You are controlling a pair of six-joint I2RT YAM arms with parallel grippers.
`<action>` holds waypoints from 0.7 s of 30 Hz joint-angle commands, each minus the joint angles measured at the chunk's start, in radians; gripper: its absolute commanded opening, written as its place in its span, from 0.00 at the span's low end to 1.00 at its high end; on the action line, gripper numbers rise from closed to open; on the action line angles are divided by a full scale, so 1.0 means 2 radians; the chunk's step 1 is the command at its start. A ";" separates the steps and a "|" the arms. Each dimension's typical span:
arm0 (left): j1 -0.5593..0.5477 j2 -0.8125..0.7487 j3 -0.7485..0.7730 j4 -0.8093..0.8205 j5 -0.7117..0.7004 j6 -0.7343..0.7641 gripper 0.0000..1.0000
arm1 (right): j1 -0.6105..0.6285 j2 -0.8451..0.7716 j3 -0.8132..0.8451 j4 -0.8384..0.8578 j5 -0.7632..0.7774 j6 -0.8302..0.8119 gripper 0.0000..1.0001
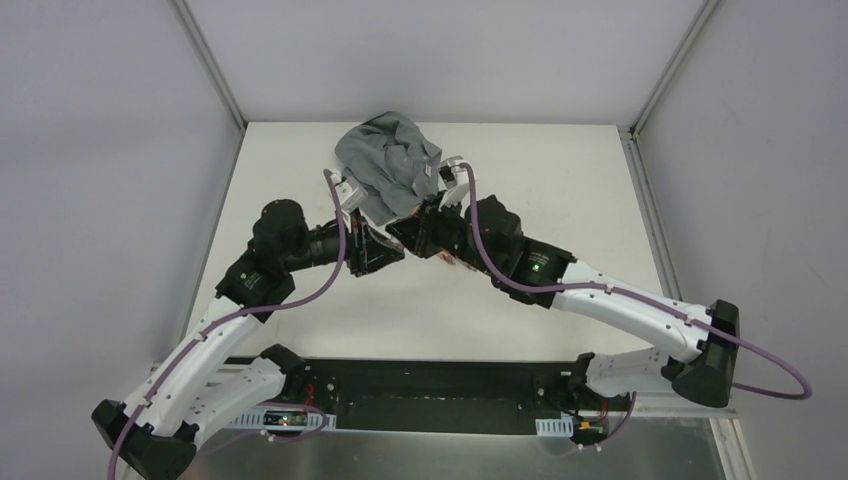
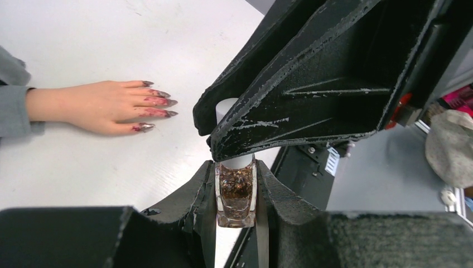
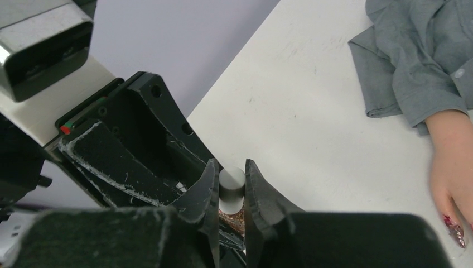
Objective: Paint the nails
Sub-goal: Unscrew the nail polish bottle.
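My left gripper (image 2: 236,192) is shut on a small glass polish bottle (image 2: 236,195) of brown glitter. My right gripper (image 3: 231,187) is shut on that bottle's white cap (image 3: 231,185), which also shows in the left wrist view (image 2: 226,109). In the top view the two grippers (image 1: 400,243) meet over the table's middle, just in front of the grey sleeve (image 1: 388,165). The peach fake hand (image 2: 95,106) lies flat on the table, right of the bottle. Its pointed dark red nails (image 2: 159,104) point toward the grippers. One nail shows in the right wrist view (image 3: 454,233).
The grey sleeve is bunched into a heap at the table's far middle; it shows in the right wrist view (image 3: 418,61). The white table (image 1: 560,170) has metal frame posts at its far corners. The black rail (image 1: 430,385) of the arm bases runs along the near edge.
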 commanded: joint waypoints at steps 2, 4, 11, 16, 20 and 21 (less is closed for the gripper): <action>-0.002 0.003 0.030 0.028 0.138 -0.018 0.00 | -0.031 -0.030 -0.009 0.005 -0.121 -0.043 0.00; -0.002 0.003 0.030 0.039 0.160 -0.025 0.00 | -0.039 -0.040 -0.018 0.014 -0.167 -0.047 0.00; -0.002 -0.002 0.028 0.063 0.216 -0.033 0.00 | -0.071 -0.072 -0.046 0.046 -0.307 -0.047 0.00; -0.002 -0.001 0.029 0.066 0.238 -0.039 0.00 | -0.079 -0.077 -0.048 0.054 -0.375 -0.049 0.00; -0.003 -0.001 0.029 0.066 0.249 -0.041 0.00 | -0.080 -0.075 -0.048 0.064 -0.413 -0.049 0.00; -0.003 -0.001 0.029 0.075 0.251 -0.041 0.00 | -0.080 -0.075 -0.048 0.067 -0.423 -0.049 0.00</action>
